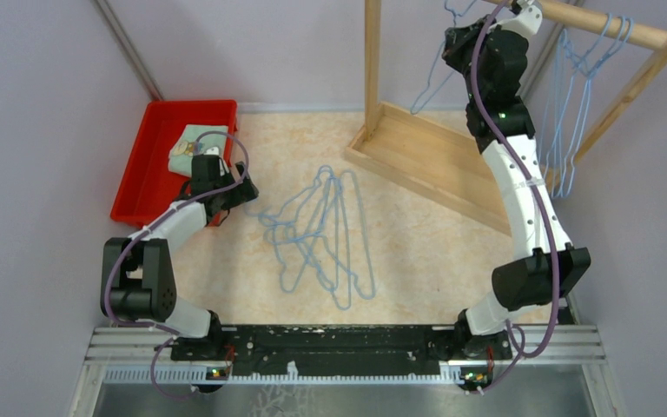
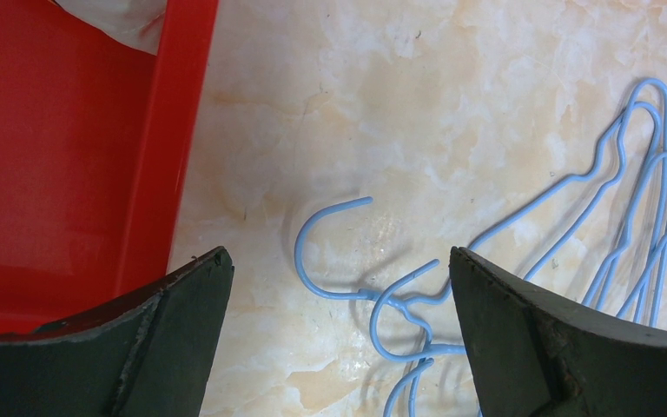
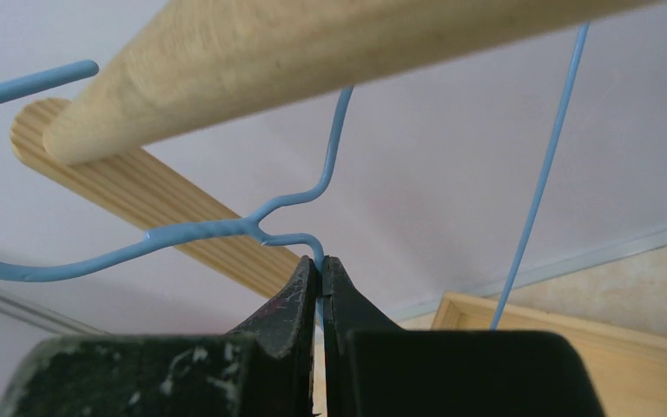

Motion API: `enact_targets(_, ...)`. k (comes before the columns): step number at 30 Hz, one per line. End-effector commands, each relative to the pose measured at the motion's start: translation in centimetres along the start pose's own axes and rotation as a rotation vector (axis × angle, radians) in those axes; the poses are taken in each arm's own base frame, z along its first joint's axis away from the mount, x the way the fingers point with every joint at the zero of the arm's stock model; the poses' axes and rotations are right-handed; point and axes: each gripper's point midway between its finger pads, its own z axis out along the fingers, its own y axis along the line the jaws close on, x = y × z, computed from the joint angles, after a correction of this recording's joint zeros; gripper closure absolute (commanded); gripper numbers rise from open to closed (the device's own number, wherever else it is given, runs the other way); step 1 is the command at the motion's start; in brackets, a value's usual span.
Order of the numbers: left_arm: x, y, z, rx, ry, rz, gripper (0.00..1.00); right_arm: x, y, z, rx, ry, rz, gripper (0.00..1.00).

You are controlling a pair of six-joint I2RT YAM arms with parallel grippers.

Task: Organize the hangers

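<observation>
The left pincer [image 2: 337,263] hangs low over the pale marbled worktop [image 2: 452,87]. Its two dark fingers are spread wide and hold nothing. In the gap between the fingers, lying flat on the worktop, are the hook ends of a pile of hangers [image 2: 382,300], thin light-blue wire. The rest of the pile fans away to the pincer's right. Close on the pincer's left is the wall of a red tray [image 2: 169,130]. From above, a folded pale green cloth [image 1: 193,143] can be seen in the tray, behind the pincer.

The right pincer [image 3: 319,265] is raised high beside a wooden clothes rack. Its fingers are pressed together on the wire of one held hanger [image 3: 200,230], gripping just below the twisted neck. From there the wire climbs and passes behind the round wooden rail [image 3: 313,52] directly above the pincer. Whether the hook sits over the rail cannot be told.

Farther along the same rail, to the right pincer's right in the top view, several hung hangers [image 1: 573,113] dangle side by side. The rack's wooden base [image 1: 425,156] sits on the worktop well below the pincer.
</observation>
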Motion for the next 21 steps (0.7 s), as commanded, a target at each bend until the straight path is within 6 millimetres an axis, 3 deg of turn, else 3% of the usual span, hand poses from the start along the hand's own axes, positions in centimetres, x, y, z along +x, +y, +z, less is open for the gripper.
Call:
enact_targets(1,0.4,0.9,-0.2,-0.028,-0.001,-0.001,0.0,-6.1,3.0,0.2,-0.079,-0.172,0.066,1.0)
enact_targets(13,0.8,1.4,-0.1,-0.045,0.01,0.002,0.0,-5.4,-2.4,2.4,0.064,-0.16,0.094,1.0)
enact_targets(21,0.7,1.4,0.0,-0.04,0.012,0.003,0.0,-4.1,-4.9,1.9,0.132,-0.132,0.085,1.0)
